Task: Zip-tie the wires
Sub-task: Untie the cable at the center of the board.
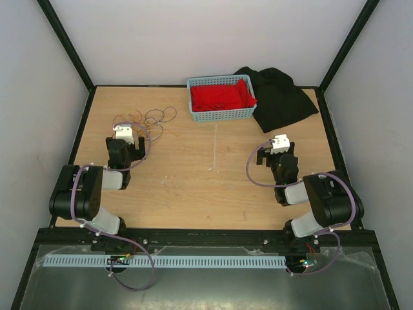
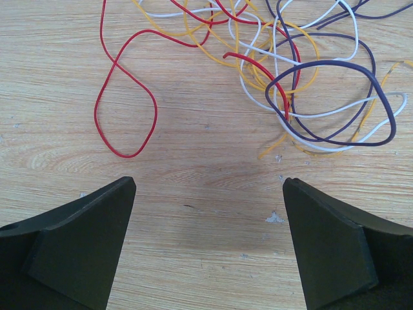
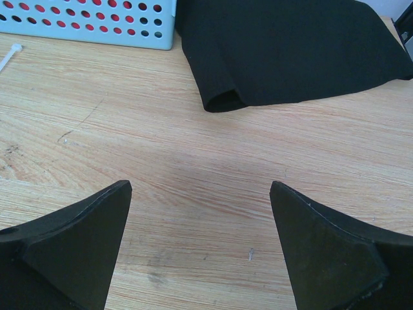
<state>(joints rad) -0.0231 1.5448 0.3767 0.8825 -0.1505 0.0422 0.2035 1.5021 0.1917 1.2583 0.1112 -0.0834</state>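
**Wires** [image 2: 290,77]. A loose tangle of thin strands in red, yellow, white and dark purple lies flat on the table [image 1: 187,194] toward its far left. The strands are not gathered and nothing is around them. One red loop strays out to the left of the heap.

**Zip tie** [image 1: 214,147]. A thin, whitish, straight strip lies alone near the middle of the table. It is just in front of the basket [image 1: 221,115] and well apart from the wires. It is neither looped nor threaded.

**Left gripper** [image 2: 210,187]. Its jaws are spread wide and hold nothing. It sits over bare wood, just short of the tangle.

**Right gripper** [image 3: 201,187]. Its jaws are likewise spread wide and empty. It faces the black cloth [image 3: 290,45], and one end of the zip tie shows at the far left edge of its wrist view.

**Other.** The blue basket holds a red cloth [image 1: 222,95], and the black cloth lies just to its right.

**Status.** We judge that no step of the task is done yet. Everything is left to do:
- bunch the strands together
- pick up the tie
- pass it around the bundle
- feed its tail through the head
- pull it snug
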